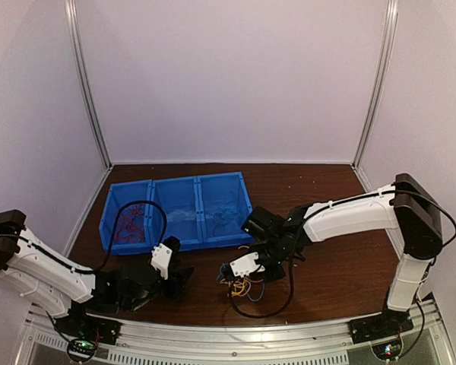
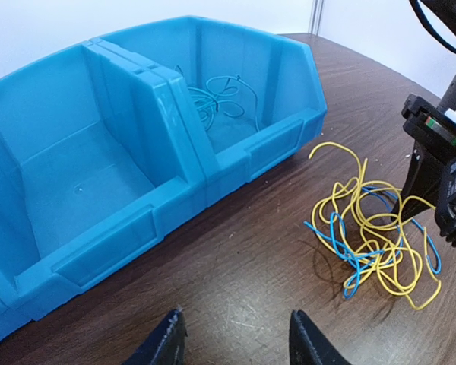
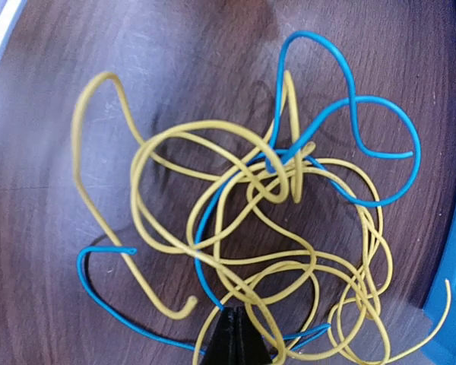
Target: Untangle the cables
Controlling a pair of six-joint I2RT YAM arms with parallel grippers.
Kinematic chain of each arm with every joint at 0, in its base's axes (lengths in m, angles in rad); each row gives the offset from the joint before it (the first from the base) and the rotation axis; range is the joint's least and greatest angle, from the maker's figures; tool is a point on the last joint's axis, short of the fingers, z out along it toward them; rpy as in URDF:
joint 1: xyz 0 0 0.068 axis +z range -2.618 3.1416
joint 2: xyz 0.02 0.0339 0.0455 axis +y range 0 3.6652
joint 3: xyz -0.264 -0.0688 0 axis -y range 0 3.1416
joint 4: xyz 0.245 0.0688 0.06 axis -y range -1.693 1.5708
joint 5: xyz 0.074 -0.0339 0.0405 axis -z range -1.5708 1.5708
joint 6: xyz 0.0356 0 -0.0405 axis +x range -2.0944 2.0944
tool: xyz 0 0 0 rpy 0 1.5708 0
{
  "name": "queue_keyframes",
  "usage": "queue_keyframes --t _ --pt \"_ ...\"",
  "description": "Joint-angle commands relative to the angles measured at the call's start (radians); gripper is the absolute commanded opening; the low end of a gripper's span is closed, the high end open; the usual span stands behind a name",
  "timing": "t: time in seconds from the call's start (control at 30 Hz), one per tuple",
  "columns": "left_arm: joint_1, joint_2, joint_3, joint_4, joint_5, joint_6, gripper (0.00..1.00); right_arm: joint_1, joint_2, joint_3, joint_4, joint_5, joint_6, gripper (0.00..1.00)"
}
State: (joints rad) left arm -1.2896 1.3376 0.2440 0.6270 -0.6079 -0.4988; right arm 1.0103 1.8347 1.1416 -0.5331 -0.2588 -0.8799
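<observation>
The cables [image 1: 243, 286] lie as a loose yellow and light blue tangle [image 2: 372, 236] on the dark wooden table, in front of the blue bins. My right gripper [image 3: 234, 321] is down in the tangle [image 3: 277, 163], shut, and a blue strand [image 3: 205, 281] runs straight into its closed tips. It shows as a black body [image 2: 427, 163] over the tangle's right side in the left wrist view. My left gripper [image 2: 235, 338] hovers low over bare table left of the tangle, open, with nothing between its fingers [image 2: 167, 344]. Red cables [image 1: 129, 226] lie in the left bin and a blue cable [image 2: 216, 95] in the right one.
A row of three blue bins [image 1: 175, 186] stands behind both grippers, its front wall [image 2: 121, 243] close ahead of the left gripper. Thick black arm cables loop over the left bin [image 1: 148, 205] and onto the table near the tangle [image 1: 270, 312].
</observation>
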Motion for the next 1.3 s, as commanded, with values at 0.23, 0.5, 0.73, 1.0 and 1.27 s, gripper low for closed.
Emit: queue_keyframes --t 0.23,0.5,0.73,1.0,1.27 --pt "-0.002 -0.021 0.063 0.056 0.047 0.136 0.47 0.008 -0.198 0.150 -0.253 -0.202 0.061 0.00" --pt "-0.002 0.024 0.137 0.022 0.073 0.165 0.48 -0.014 -0.251 0.024 -0.143 -0.143 0.125 0.04" --pt "-0.002 0.038 0.153 -0.002 0.082 0.145 0.47 -0.142 -0.201 -0.078 -0.023 -0.235 0.208 0.23" --pt "-0.002 0.029 0.145 -0.030 0.075 0.124 0.47 -0.250 -0.071 -0.007 -0.052 -0.421 0.249 0.35" --pt "-0.002 0.023 0.125 -0.006 0.081 0.119 0.47 -0.249 0.054 0.101 -0.116 -0.519 0.269 0.39"
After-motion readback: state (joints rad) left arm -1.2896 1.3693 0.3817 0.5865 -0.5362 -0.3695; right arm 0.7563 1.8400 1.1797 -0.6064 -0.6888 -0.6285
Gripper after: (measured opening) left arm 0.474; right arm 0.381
